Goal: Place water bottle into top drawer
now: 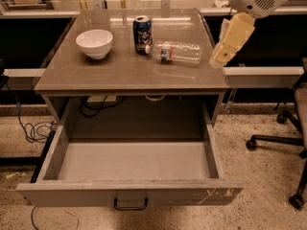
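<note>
The water bottle lies on its side on the tabletop, cap to the left, next to a dark blue drink can. The top drawer is pulled fully out below the table, with nothing in it; its dark loop handle and white scratch marks show on the front panel. My gripper hangs from the white arm at the upper right, pointing down-left over the table's right edge, just to the right of the bottle and apart from it.
A white bowl stands on the left of the tabletop. Cables lie on the floor at the left. An office chair base stands at the right. A rail runs behind the table.
</note>
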Motion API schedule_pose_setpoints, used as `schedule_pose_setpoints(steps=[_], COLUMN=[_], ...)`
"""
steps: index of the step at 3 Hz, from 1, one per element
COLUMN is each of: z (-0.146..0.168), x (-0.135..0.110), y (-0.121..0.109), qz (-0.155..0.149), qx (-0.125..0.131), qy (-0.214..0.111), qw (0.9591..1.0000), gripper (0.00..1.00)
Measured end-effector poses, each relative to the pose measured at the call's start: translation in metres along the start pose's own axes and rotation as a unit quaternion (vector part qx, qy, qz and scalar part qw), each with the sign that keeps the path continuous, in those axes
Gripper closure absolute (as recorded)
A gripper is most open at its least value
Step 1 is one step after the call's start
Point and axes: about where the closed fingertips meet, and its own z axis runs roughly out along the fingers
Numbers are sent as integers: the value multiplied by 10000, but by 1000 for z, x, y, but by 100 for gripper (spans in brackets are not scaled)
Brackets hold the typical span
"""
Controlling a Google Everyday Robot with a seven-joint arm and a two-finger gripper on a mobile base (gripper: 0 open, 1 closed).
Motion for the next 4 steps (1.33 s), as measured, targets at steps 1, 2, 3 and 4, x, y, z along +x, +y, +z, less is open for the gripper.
schedule_pose_setpoints(steps=[1,2,3,4], z=[25,53,82,98], x=[3,15,38,54], y=[-26,-53,-82,-100], qz=[32,256,454,562], qx=[90,166,301,385], qy=[103,306,600,755], qw=[9999,9991,9967,9948], gripper=[0,0,0,0])
